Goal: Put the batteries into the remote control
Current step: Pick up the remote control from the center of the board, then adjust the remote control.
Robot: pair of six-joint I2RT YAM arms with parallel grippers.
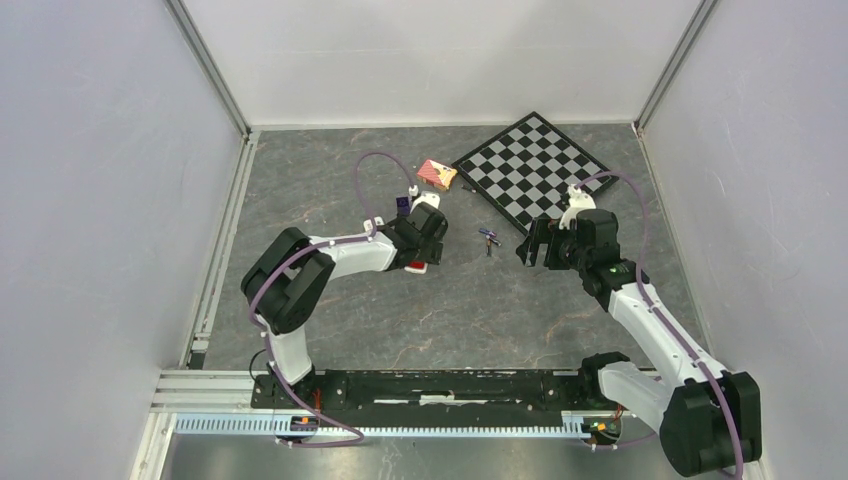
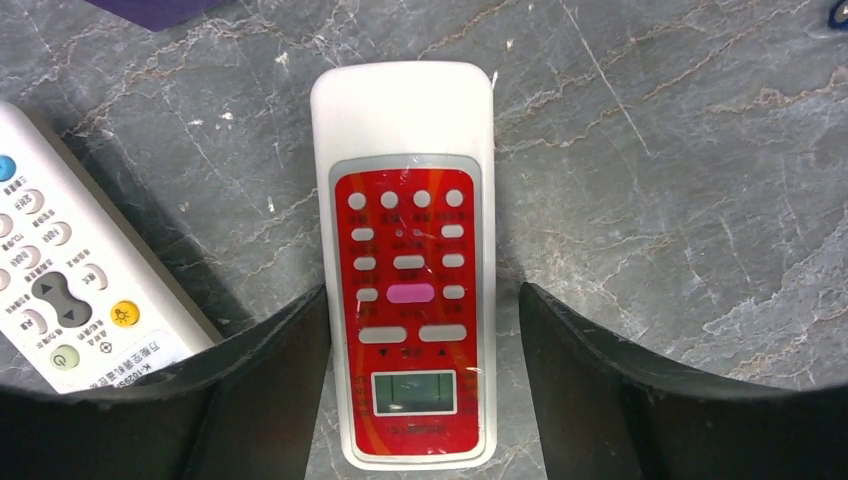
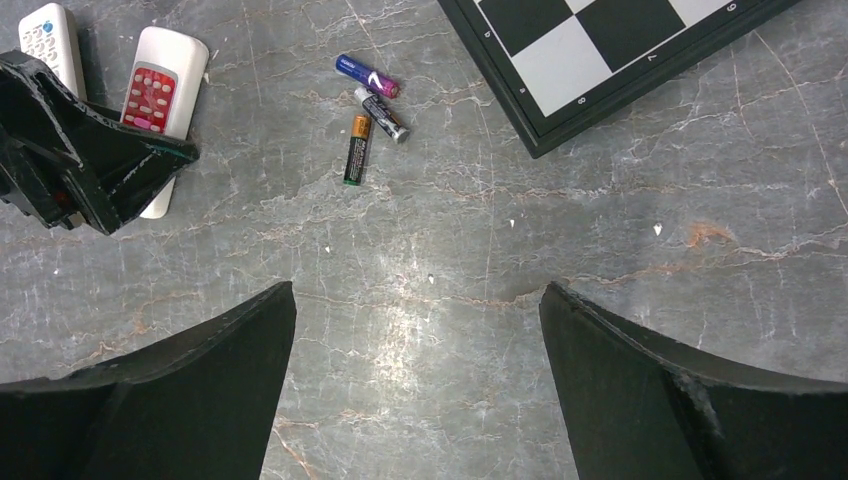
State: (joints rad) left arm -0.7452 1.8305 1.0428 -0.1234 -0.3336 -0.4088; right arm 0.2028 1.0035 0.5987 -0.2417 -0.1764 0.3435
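A remote with a red button face (image 2: pixel 405 300) lies face up on the grey table; its back and battery bay are hidden. My left gripper (image 2: pixel 423 290) is open and low over it, one finger on each side of its lower half, the right finger (image 2: pixel 590 380) clear of it. Three small batteries (image 3: pixel 367 110) lie loose together, one purple-blue (image 3: pixel 367 75); they also show in the top view (image 1: pixel 488 238). My right gripper (image 3: pixel 415 290) is open and empty above bare table, near side of the batteries. In the top view it is right of them (image 1: pixel 530 245).
A second, white-faced remote (image 2: pixel 60 290) lies face up just left of the red one. A chessboard (image 1: pixel 530 168) lies at the back right, and a red patterned packet (image 1: pixel 436 174) and a small purple object (image 1: pixel 402 203) lie behind the left gripper (image 1: pixel 420 250).
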